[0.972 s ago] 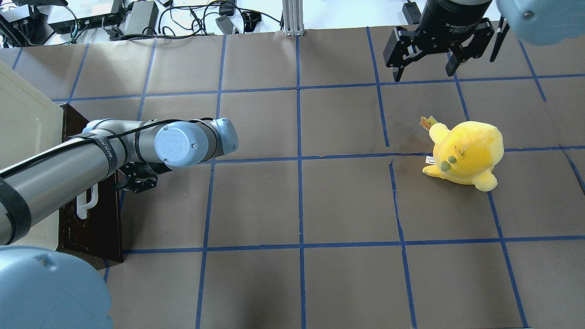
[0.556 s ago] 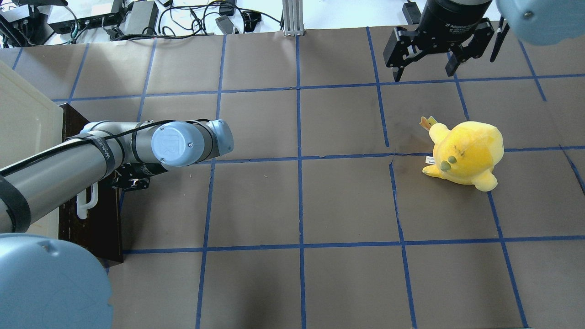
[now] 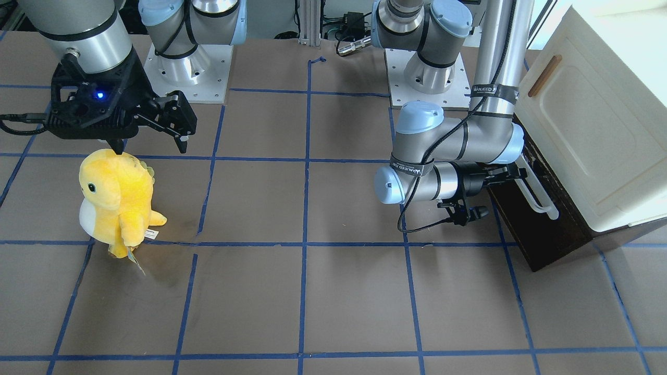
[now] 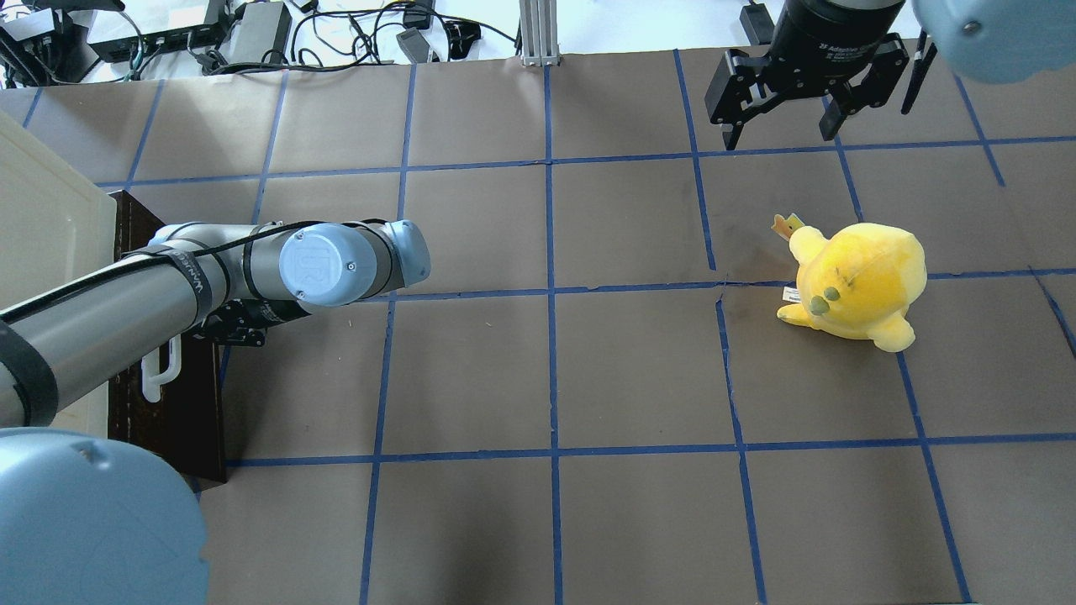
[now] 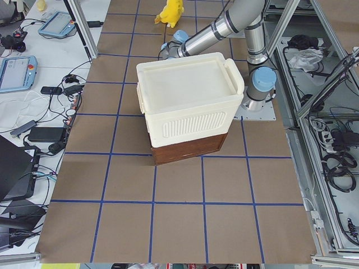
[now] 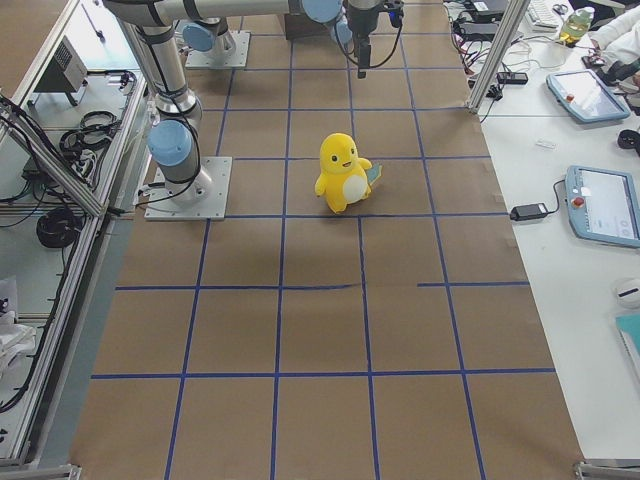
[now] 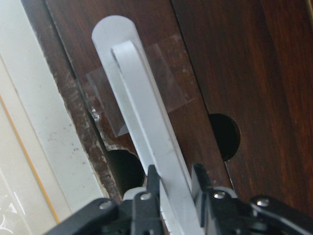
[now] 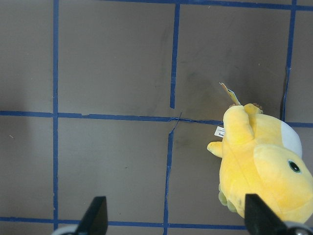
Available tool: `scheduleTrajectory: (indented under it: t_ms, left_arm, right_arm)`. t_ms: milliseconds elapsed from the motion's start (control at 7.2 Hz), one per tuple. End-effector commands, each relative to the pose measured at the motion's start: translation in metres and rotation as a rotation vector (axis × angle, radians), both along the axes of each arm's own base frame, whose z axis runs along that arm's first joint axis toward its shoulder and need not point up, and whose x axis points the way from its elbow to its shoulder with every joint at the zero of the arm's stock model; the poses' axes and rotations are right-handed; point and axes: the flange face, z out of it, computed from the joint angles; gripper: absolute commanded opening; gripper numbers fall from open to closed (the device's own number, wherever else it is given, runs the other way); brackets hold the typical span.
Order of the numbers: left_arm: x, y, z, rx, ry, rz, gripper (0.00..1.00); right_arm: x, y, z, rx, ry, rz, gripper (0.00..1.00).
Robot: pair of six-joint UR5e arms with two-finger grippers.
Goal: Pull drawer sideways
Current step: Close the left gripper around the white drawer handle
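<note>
The drawer (image 4: 172,412) sits at the left end of the table (image 4: 546,378), low under a cream cabinet (image 3: 589,130), with its dark brown front facing right toward the middle of the table. A long white handle (image 7: 142,107) runs along that front. The left pincer (image 7: 172,178) reaches in level from the right and pinches this handle near one end, one finger pressed against each side of the bar, as the left wrist view shows. Far off on the right side, the right pincer (image 4: 779,139) hangs above the table with its fingers spread wide and nothing between them. A yellow plush toy (image 4: 857,281) stands upright on the table just nearer than that pincer, apart from it and well away from the drawer.
</note>
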Motion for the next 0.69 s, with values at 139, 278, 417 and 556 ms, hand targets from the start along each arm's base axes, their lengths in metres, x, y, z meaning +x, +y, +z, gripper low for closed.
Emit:
scheduleTrajectory:
  t_ms: [139,278,417,556]
  left_arm:
    - [-0.014,0.001,0.001,-0.008,0.001,-0.024,0.11]
    - [-0.015,0.001,0.0,-0.007,0.002,-0.026,0.11]
    - [-0.019,0.002,-0.001,-0.008,0.005,-0.028,0.11]
    - [-0.023,0.003,-0.002,-0.011,0.005,-0.037,0.11]
  right_arm:
    - [0.0,0.0,0.0,0.0,0.0,0.0,1.0]
    - [0.0,0.0,0.0,0.0,0.0,0.0,1.0]
    - [0.0,0.0,0.0,0.0,0.0,0.0,1.0]
    - [0.0,0.0,0.0,0.0,0.002,0.0,1.0]
